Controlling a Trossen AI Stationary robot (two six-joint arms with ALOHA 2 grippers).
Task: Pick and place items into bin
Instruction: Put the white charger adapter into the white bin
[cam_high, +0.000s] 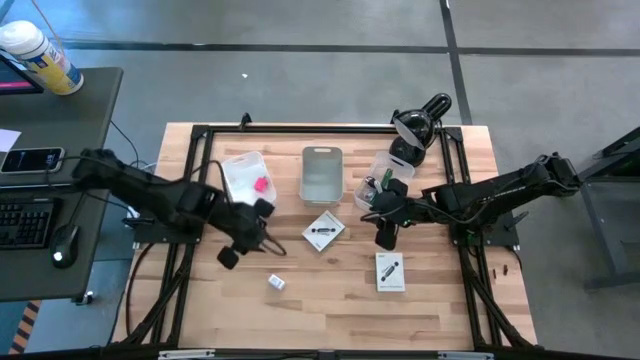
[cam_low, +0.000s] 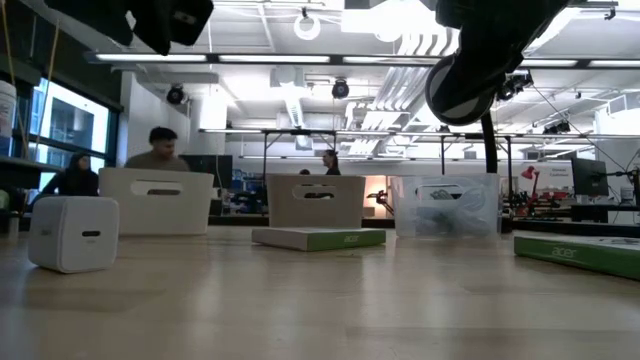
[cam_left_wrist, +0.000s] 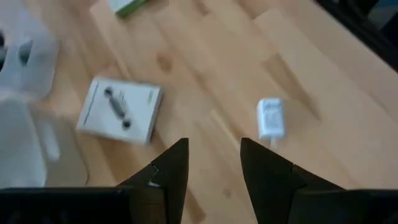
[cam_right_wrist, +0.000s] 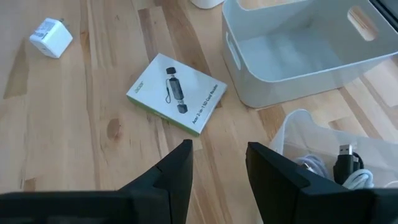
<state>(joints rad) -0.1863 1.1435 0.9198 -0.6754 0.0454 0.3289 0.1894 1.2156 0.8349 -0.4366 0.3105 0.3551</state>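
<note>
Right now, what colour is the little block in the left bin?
Pink block, seen best in the high view.

Both hands, left (cam_high: 240, 238) and right (cam_high: 384, 226), hover empty, fingers parted.

- Three bins stand in a row across the counter (cam_high: 420, 310): left bin (cam_high: 243, 172), middle bin (cam_high: 321, 172), right bin (cam_high: 385, 178).
- A block (cam_high: 262, 185) lies in the left bin, just behind the left gripper (cam_high: 240, 240).
- A cube (cam_high: 276, 283) sits on the counter before the left jaws, near them.
- A box (cam_high: 323, 231) lies between the two pairs of jaws, before the middle bin.
- The right gripper (cam_high: 383, 222) hangs just before the right bin, where cables (cam_right_wrist: 348, 168) lie.
- A second box (cam_high: 389, 271) lies before the right jaws.
</note>
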